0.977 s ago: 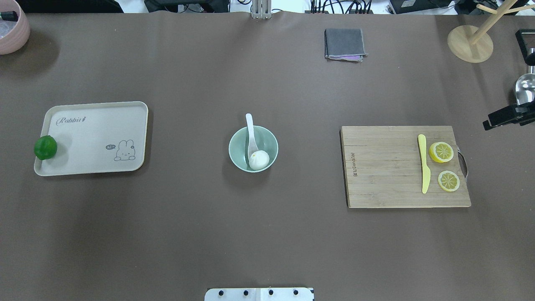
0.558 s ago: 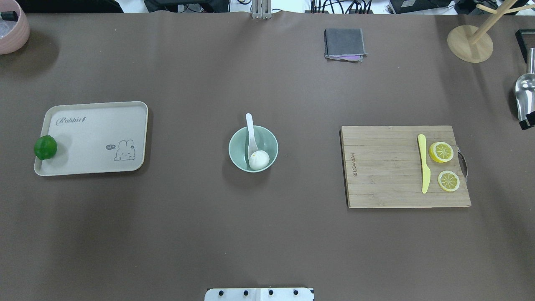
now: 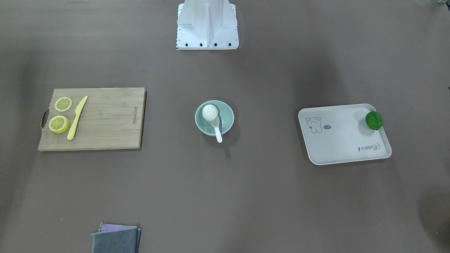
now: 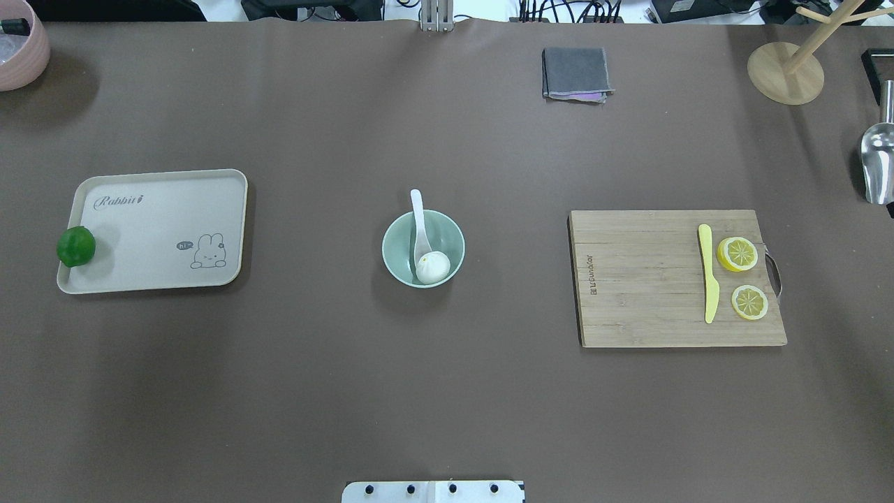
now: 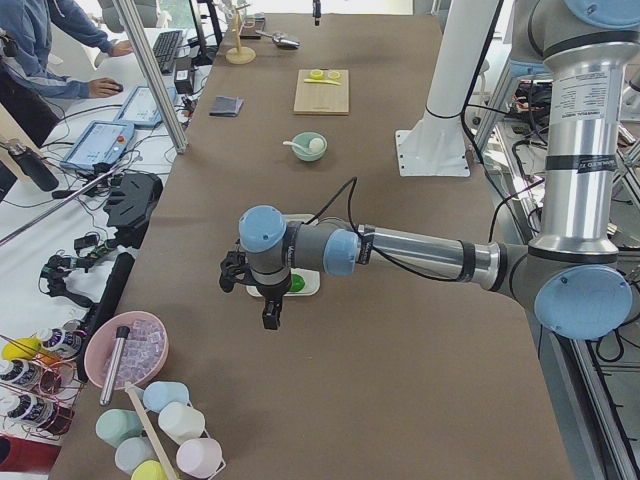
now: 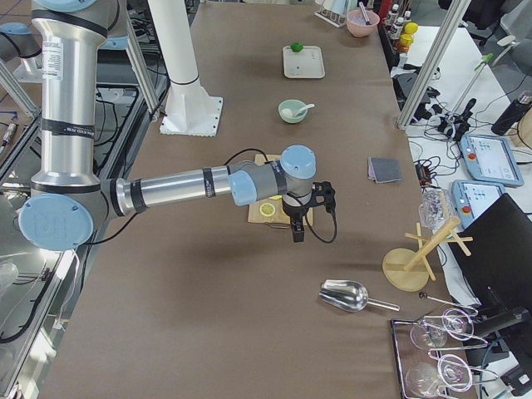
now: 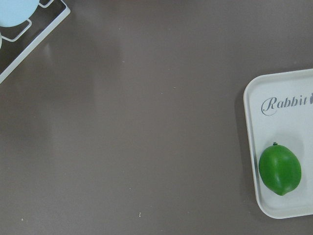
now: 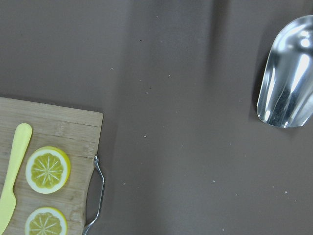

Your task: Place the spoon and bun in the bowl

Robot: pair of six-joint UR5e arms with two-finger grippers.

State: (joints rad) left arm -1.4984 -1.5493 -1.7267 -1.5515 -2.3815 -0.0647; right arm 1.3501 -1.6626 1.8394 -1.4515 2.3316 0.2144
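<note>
Pale mint-green, the bowl (image 4: 399,237) stands near the middle of the brown table (image 4: 447,391). The bun (image 4: 433,267) lies inside it, against the wall nearest the robot. The spoon (image 4: 419,222) also lies in the bowl: its scoop is at the bottom, touching the bun, and its handle leans over the far rim and points away from the robot. The front-facing view confirms this, with the handle end jutting past the rim toward the camera.

On the robot's left lies a beige tray (image 4: 160,223) with a green lime (image 4: 75,246) at its outer edge. On the robot's right lies a wooden cutting board (image 4: 642,279). It carries a yellow knife (image 4: 708,272) and, just beside the knife, two lemon slices (image 4: 737,253).

A folded grey cloth (image 4: 575,73), a wooden stand (image 4: 785,73) and a metal scoop (image 4: 878,168) lie toward the far right of the table.

The left gripper (image 5: 271,318) hangs over the table at the lime end of the tray, well apart from the bowl. The right gripper (image 6: 298,231) hangs near the handle end of the cutting board. Both appear only in the side views, so whether either is released or clenched cannot be told. Nothing is visibly held by either.
</note>
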